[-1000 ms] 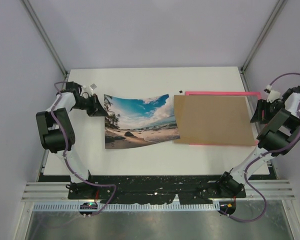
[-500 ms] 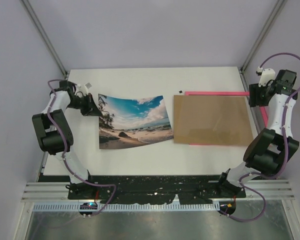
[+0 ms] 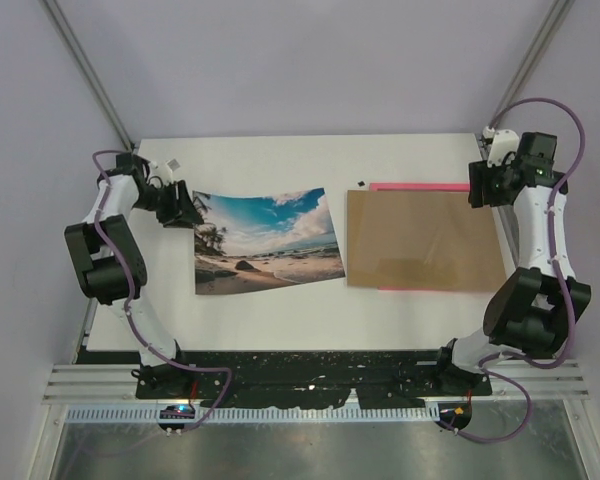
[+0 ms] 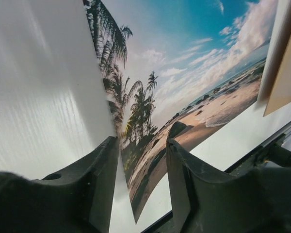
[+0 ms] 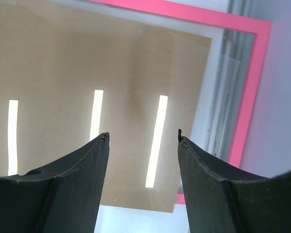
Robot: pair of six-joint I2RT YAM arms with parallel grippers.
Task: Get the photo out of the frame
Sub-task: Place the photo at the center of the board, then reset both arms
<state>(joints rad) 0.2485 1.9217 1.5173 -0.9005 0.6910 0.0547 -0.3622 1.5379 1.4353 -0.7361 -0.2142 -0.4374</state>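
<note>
The photo [image 3: 268, 240], a beach print with blue sky and palms, lies on the white table [image 3: 280, 160] left of centre, apart from the frame. My left gripper [image 3: 187, 208] is at its far left corner. In the left wrist view this gripper [image 4: 141, 141] is open, with the photo [image 4: 184, 73] edge loose between the jaws. The pink frame [image 3: 435, 187] lies at the right under a brown board [image 3: 425, 240]. My right gripper [image 3: 480, 185] hovers open over the frame's far right corner. The right wrist view shows this gripper [image 5: 143, 135] empty above the board [image 5: 63, 73] and the pink frame [image 5: 247, 97].
A small black piece [image 3: 361, 183] lies at the frame's far left corner. Metal posts [image 3: 95, 90] rise at the table's far corners beside grey walls. A black rail [image 3: 310, 365] runs along the near edge between the arm bases.
My left gripper drew the photo leftward off the board, then opened and let it go; the photo is still curled. My right arm swung up and inward to the frame's far right corner.
</note>
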